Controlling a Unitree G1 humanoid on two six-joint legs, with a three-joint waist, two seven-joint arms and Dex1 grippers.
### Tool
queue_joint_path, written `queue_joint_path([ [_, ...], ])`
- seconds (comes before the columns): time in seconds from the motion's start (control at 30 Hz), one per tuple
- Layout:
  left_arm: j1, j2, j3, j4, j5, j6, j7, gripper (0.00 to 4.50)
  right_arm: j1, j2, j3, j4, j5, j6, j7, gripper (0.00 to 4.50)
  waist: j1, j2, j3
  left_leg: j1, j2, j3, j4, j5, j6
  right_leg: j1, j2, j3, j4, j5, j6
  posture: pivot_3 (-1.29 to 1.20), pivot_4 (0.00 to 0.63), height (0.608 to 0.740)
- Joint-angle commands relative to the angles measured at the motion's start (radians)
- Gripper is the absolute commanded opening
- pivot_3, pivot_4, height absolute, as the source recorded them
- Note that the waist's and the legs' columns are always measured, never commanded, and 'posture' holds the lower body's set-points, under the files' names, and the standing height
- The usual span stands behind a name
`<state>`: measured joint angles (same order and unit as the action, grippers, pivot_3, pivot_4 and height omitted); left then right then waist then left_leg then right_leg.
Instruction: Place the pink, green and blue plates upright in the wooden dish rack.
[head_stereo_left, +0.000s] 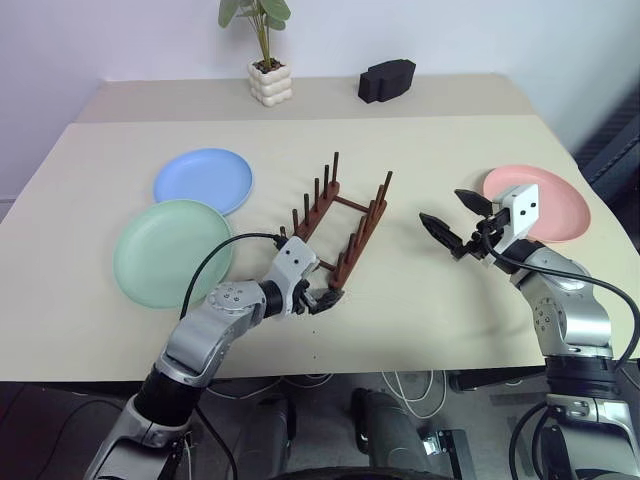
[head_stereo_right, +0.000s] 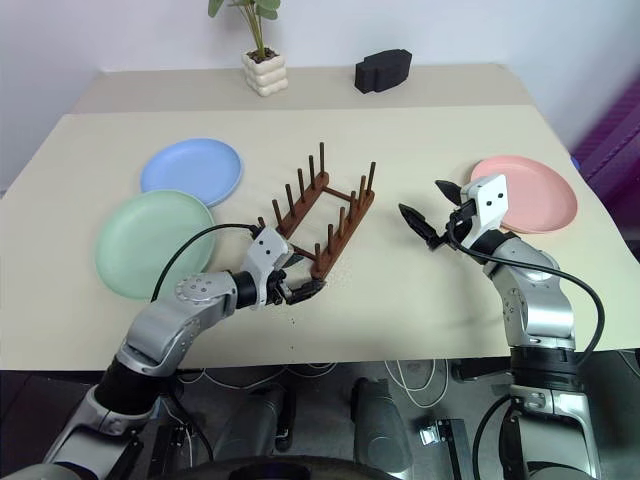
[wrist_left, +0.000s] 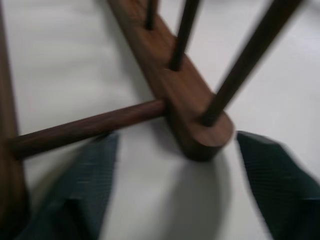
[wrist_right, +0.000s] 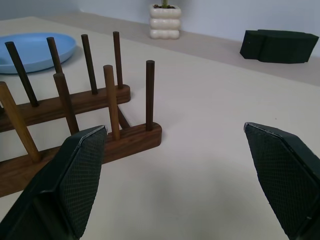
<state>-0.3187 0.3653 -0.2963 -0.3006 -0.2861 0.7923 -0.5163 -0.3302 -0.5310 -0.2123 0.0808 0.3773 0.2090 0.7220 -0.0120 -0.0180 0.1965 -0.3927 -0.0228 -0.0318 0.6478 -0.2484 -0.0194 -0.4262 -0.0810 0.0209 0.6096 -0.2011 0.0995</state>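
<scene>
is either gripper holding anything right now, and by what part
Nothing is held. The left gripper straddles the near end of a wooden dish rack rail, fingers apart, not clamped. The right gripper is open in the air.

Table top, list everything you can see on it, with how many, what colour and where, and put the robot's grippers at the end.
wooden dish rack: one, dark reddish-brown, table centre, no plates in it
blue plate: one, flat, left of the rack
green plate: one, flat, nearer than the blue plate
pink plate: one, flat, far right
potted plant: one, green in a white pot, back edge
black block: one, back edge
left gripper: black, fingers either side of the rack's near rail end
right gripper: black, open, empty, right of the rack
</scene>
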Motion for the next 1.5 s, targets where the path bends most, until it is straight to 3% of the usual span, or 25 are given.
queue_joint_path([
  [0.03,0.005,-0.009,0.007,0.0,0.007,0.002,0.009,1.75,-0.009,-0.011,-0.021,-0.038,0.014,-0.012,-0.001,4.5,0.0,0.0,0.0,0.0,0.0,0.0,0.0,0.0,0.0,0.0,0.0,0.0,0.0,0.0,0.0,0.0,0.15,0.735],
  [0.1,0.005,-0.011,0.01,0.002,0.012,-0.003,0.013,0.77,-0.012,-0.011,-0.02,-0.036,0.013,-0.013,0.0,4.5,0.001,0.0,0.0,0.0,0.0,0.0,0.0,0.0,0.0,0.0,0.0,0.0,0.0,0.0,0.0,0.0,0.15,0.735],
  [0.13,0.004,-0.011,0.011,0.003,0.015,-0.006,0.013,0.74,-0.015,-0.011,-0.019,-0.034,0.013,-0.013,0.0,4.5,0.001,0.0,0.0,0.0,0.0,0.0,0.0,0.0,0.0,0.0,0.0,0.0,0.0,0.0,0.0,0.0,0.15,0.735],
  [0.3,0.002,0.021,0.002,0.016,0.038,-0.063,-0.028,0.74,-0.017,-0.014,-0.022,-0.032,0.013,-0.015,0.001,4.5,0.0,0.0,0.0,0.0,0.0,0.0,0.0,0.0,0.0,0.0,0.0,0.0,0.0,0.0,0.0,0.0,0.15,0.735],
  [0.67,-0.025,0.187,0.024,0.162,0.008,-0.475,-0.448,0.74,0.037,-0.078,-0.074,-0.035,0.022,-0.008,0.021,4.5,0.003,0.0,0.0,-0.001,0.001,0.0,0.0,0.0,0.0,0.0,-0.001,0.0,-0.001,0.0,-0.001,0.0,0.15,0.735],
  [0.87,-0.109,0.167,0.022,0.317,0.001,-0.56,-0.575,0.74,0.099,-0.106,-0.123,-0.076,0.025,0.005,0.004,4.5,0.001,0.0,0.0,-0.001,0.0,0.0,0.0,0.0,0.0,0.0,0.0,0.0,-0.001,0.0,0.0,0.0,0.15,0.735],
  [1.13,-0.126,0.189,-0.015,0.375,0.029,-0.643,-0.737,0.74,0.153,-0.128,-0.166,-0.132,0.034,0.036,-0.016,4.5,-0.001,0.0,0.0,-0.001,0.001,0.0,0.0,0.0,0.001,-0.001,0.0,0.0,-0.001,0.0,0.0,0.0,0.15,0.735],
  [1.5,-0.158,0.171,-0.002,0.466,0.076,-0.691,-0.755,0.74,0.176,-0.132,-0.18,-0.166,0.041,0.066,-0.028,4.5,0.001,0.0,0.0,-0.001,0.002,0.0,0.0,0.0,0.001,0.0,0.0,0.0,-0.001,0.0,0.0,0.0,0.15,0.735],
])
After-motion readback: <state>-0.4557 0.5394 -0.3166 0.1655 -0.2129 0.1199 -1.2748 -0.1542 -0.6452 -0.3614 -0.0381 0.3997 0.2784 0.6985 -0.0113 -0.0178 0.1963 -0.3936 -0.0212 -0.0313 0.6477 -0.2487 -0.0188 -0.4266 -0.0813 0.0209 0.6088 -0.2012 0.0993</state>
